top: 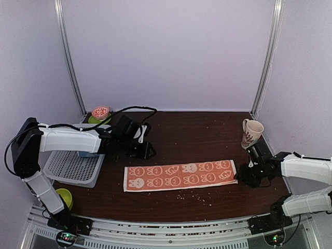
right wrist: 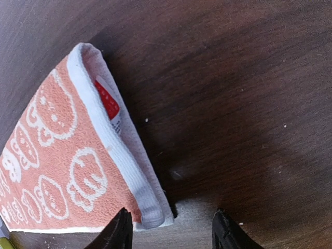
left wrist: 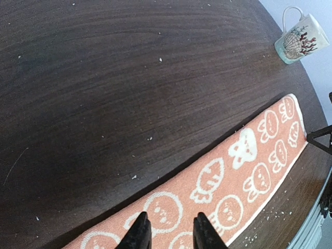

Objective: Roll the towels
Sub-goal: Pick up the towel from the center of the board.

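Orange rabbit-print cloth towel (top: 179, 175) lies flat, ready for rolling; right fingers (right wrist: 116, 233) half open, empty, at its 3 o'clock end; left fingers (left wrist: 139, 233) slightly parted, empty.

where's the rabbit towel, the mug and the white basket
rabbit towel (top: 179, 175), top view, middle of its orange printed face
mug (top: 251, 134), top view, its patterned side
white basket (top: 70, 167), top view, bare perforated floor
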You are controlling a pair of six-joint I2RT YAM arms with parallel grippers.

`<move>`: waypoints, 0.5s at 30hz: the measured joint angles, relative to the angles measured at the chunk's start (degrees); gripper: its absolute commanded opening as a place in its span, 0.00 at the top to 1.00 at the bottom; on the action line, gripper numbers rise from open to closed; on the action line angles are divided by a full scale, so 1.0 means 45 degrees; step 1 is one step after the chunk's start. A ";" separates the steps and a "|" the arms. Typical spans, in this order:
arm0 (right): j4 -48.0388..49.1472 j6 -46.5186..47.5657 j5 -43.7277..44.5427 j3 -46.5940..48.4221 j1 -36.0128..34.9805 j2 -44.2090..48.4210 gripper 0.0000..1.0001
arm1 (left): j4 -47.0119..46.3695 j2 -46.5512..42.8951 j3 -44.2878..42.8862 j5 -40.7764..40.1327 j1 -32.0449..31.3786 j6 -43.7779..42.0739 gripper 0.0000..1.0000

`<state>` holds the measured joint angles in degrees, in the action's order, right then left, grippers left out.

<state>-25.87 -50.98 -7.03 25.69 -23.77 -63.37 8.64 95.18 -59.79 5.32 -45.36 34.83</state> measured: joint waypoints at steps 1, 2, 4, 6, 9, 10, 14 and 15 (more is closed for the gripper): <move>-0.0053 -0.0078 0.0000 0.0000 0.0000 -0.0073 0.49 | -0.0034 0.0000 0.0000 0.0010 0.0000 0.0000 0.71; -0.0117 -0.0107 0.0000 0.0000 0.0000 -0.0136 0.49 | -0.0078 0.0000 0.0000 0.0019 0.0000 0.0000 0.71; -0.0223 -0.0155 0.0049 0.0068 0.0000 -0.0253 0.49 | -0.0233 0.0000 0.0005 0.0029 0.0000 0.0010 0.71; -0.0408 -0.0136 0.0141 0.0248 -0.0005 -0.0466 0.49 | -0.0398 0.0005 0.0015 0.0078 0.0000 0.0019 0.71; -0.0690 -0.0092 0.0301 0.0486 -0.0015 -0.0724 0.47 | -0.0680 0.0039 0.0053 0.0253 0.0000 0.0053 0.72; -0.0767 -0.0092 0.0379 0.0515 -0.0024 -0.0738 0.47 | -0.0738 0.0053 0.0063 0.0287 0.0000 0.0058 0.71; -0.1321 0.0010 0.0622 0.0923 -0.0175 -0.1195 0.47 | -0.1083 0.0194 0.0223 0.0481 0.0000 0.0092 0.72; -0.1462 0.0049 0.0695 0.1127 -0.0253 -0.1472 0.48 | -0.1141 0.0238 0.0267 0.0529 0.0000 0.0097 0.72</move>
<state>-32.45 -50.76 -3.90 30.76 -24.91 -70.00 3.51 96.25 -58.59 7.70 -45.36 35.27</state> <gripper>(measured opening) 0.531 0.285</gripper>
